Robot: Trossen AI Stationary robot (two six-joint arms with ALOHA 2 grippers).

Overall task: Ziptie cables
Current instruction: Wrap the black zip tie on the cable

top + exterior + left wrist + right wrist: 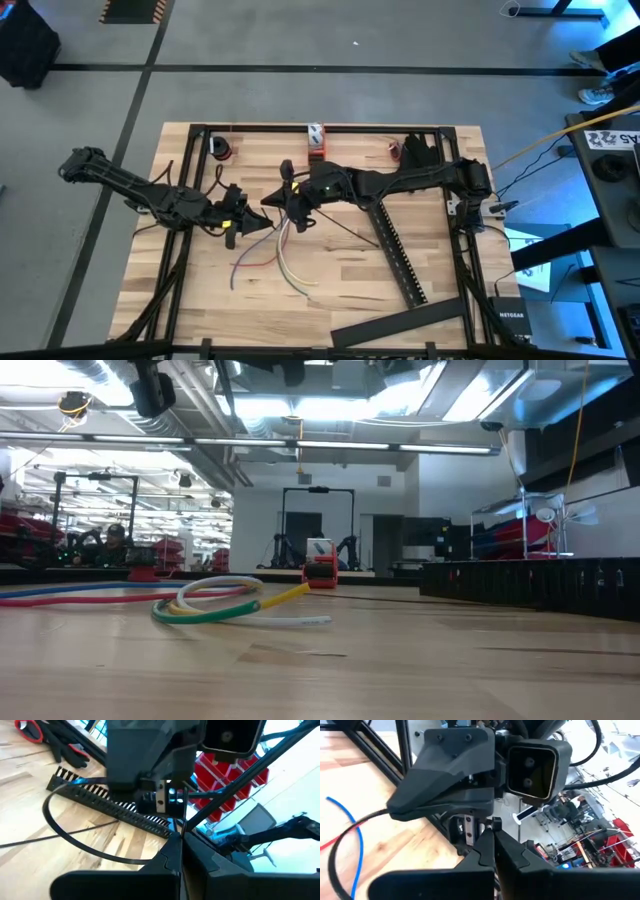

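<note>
While the cables (280,255) lie loose on the table (350,270), left gripper (262,222) and right gripper (282,205) meet above, each pinched together on the black zip tie (65,827).

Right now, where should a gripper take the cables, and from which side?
Take the cables at their bunched end, beside the left gripper and right gripper, coming straight down. There the strands run together. Farther from the grippers they fan apart and curl, so a pinch would likely miss some.
</note>
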